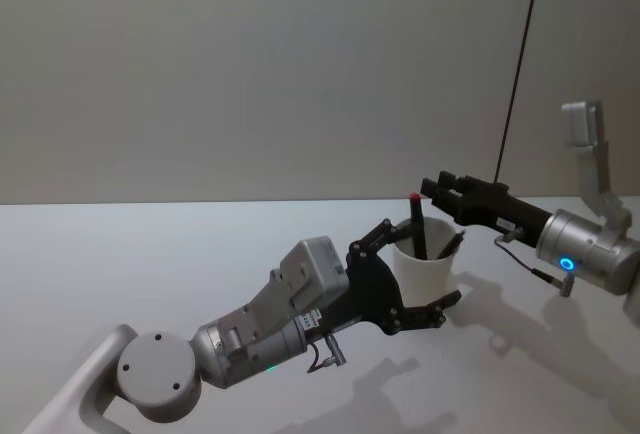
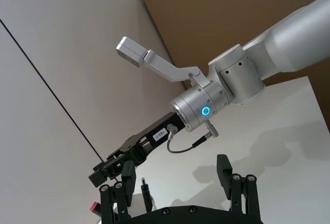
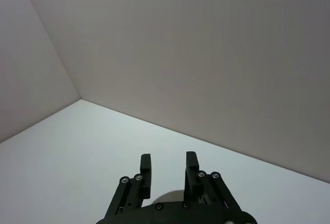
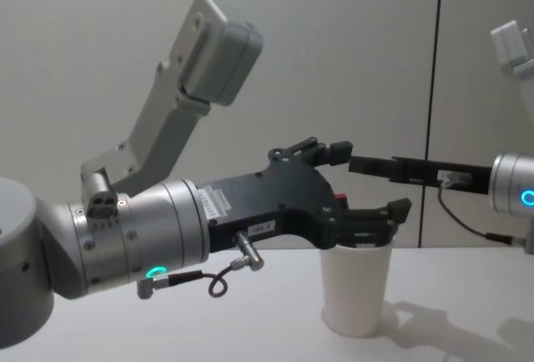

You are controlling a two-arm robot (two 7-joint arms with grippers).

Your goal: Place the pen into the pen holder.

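The pen holder (image 1: 428,272), a white paper cup (image 4: 357,289), stands upright on the table. A black pen with a red end (image 1: 415,222) stands in it, and a second dark pen (image 1: 450,246) leans beside it. My left gripper (image 1: 418,267) is open, with one finger on each side of the cup's upper part, about at rim height (image 4: 371,178). I cannot tell whether the fingers touch the cup. My right gripper (image 1: 430,187) hovers just behind the red pen end, open, with nothing between its fingers (image 3: 168,163).
The white table (image 1: 150,254) stretches bare to the left and in front of the cup, and a grey wall stands behind it. A thin black cable (image 1: 520,64) runs down the wall behind the right arm (image 1: 585,249). The arms' shadows lie on the table to the right of the cup.
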